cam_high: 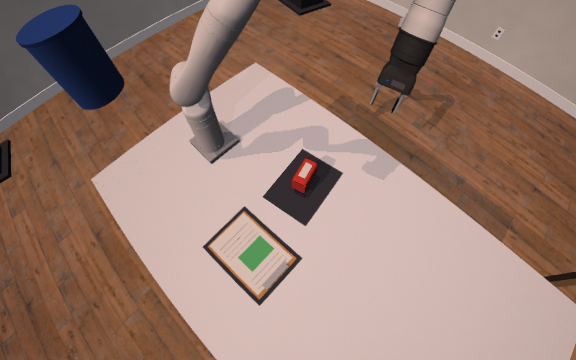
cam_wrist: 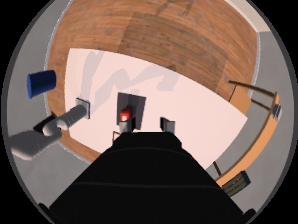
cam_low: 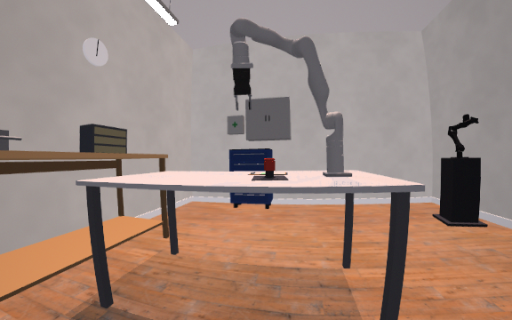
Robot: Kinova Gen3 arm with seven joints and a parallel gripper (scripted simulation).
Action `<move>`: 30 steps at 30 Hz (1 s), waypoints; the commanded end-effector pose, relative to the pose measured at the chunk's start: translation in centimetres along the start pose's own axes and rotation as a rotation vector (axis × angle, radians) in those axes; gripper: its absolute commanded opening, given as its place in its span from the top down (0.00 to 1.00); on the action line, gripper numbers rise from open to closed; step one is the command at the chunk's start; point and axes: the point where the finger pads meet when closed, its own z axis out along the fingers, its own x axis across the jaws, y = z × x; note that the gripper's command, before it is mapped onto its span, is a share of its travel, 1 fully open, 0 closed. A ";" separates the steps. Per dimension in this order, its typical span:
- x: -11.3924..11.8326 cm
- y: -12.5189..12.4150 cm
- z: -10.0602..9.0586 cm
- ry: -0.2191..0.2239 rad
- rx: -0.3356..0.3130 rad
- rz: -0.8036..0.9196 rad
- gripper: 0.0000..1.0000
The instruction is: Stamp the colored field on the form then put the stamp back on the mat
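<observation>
A red stamp (cam_high: pixel 304 175) (cam_low: pixel 269 166) (cam_wrist: pixel 124 116) with a white top stands upright on a black mat (cam_high: pixel 318 192) (cam_low: pixel 278 178) (cam_wrist: pixel 136 104) near the middle of the white table (cam_high: pixel 393 260) (cam_low: pixel 194 178). In front of the mat lies the form on a clipboard (cam_high: pixel 223 240) with a green field (cam_high: pixel 256 253). My gripper (cam_high: pixel 385 102) (cam_low: pixel 243 104) is open and empty. It hangs high above the table, far over the stamp. The fingers show in the wrist view.
The arm's base (cam_high: pixel 213 140) (cam_low: pixel 337 172) stands on the table behind the mat. A blue bin (cam_high: pixel 70 57) stands on the floor to the left. A wooden bench (cam_low: pixel 60 156) and a black pedestal (cam_low: pixel 460 188) stand off the table.
</observation>
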 end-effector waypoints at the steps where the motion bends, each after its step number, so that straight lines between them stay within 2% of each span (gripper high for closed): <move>1: 0.0 0.0 -0.1 0.002 0.001 0.001 0.00; 21: 0.0 0.1 0.0 0.002 0.003 0.000 0.00; 26: 0.0 0.5 0.9 -0.001 0.019 -0.004 0.00; 30: -0.2 1.2 2.6 -0.004 0.050 -0.010 0.00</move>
